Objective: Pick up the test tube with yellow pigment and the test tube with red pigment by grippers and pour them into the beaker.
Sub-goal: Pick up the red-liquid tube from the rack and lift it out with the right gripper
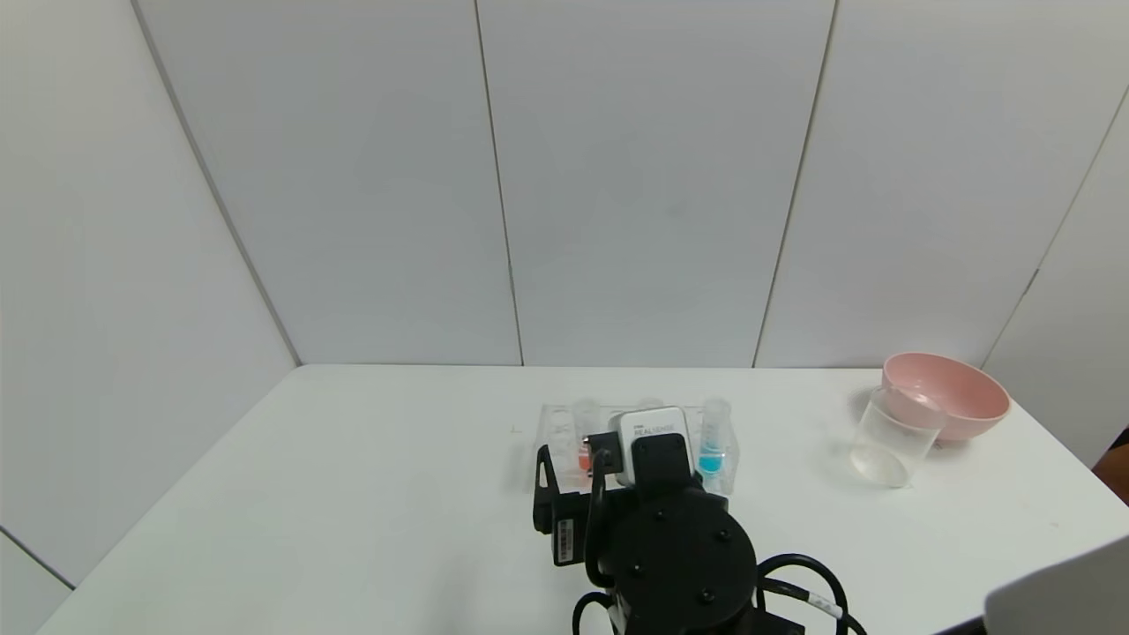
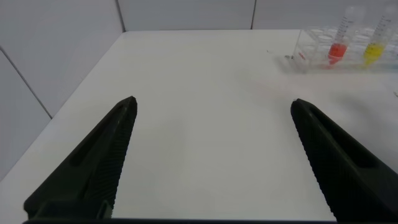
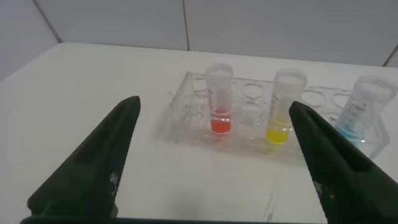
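Observation:
The test tube with red pigment (image 3: 219,102) and the test tube with yellow pigment (image 3: 286,102) stand upright in a clear rack (image 3: 186,115) on the white table. My right gripper (image 3: 214,102) is open and empty, just short of the rack, with both tubes between the lines of its fingers. In the head view the red tube (image 1: 584,445) shows beside the right wrist's camera (image 1: 653,437), which hides the yellow tube. The beaker (image 1: 893,437) stands far right. My left gripper (image 2: 214,101) is open and empty over bare table, far from the rack (image 2: 305,53).
A tube with blue liquid (image 1: 713,441) stands at the rack's right end and shows in the right wrist view (image 3: 367,109). A pink bowl (image 1: 948,397) sits just behind the beaker near the table's right edge. White walls close the back and sides.

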Controlling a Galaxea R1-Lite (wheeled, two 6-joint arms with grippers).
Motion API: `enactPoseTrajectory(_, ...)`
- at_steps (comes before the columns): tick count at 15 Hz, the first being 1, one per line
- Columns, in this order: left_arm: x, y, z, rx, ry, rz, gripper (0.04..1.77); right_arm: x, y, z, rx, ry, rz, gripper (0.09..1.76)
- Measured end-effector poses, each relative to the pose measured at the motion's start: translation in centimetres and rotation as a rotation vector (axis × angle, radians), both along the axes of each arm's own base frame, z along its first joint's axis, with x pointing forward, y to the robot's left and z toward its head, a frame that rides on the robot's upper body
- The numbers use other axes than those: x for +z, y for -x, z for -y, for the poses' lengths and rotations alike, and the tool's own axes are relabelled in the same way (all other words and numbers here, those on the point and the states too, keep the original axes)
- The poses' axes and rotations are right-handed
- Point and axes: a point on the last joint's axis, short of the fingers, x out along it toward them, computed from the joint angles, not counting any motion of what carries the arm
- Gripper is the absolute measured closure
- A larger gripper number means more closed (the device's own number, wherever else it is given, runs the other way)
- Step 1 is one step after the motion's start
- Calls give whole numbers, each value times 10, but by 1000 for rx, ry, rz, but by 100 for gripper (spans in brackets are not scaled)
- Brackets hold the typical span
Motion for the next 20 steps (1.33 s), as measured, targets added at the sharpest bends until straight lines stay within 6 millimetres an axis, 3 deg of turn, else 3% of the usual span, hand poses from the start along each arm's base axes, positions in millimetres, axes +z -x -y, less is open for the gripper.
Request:
enactPoseTrajectory(5,0,0,0,0,0,0,5,-26,-26,-19,-27,1,-2,14)
enactPoseTrajectory(11,0,0,0,0,0,0,5,-50,-67,-27,-51,1,-8,14)
enactPoseTrajectory(19,0,0,0,0,0,0,5,-61,-99,-31,-93,24,-25,14)
enactPoseTrajectory(20,0,0,0,0,0,0,5,-63,-102,-30,-98,30,-29,30)
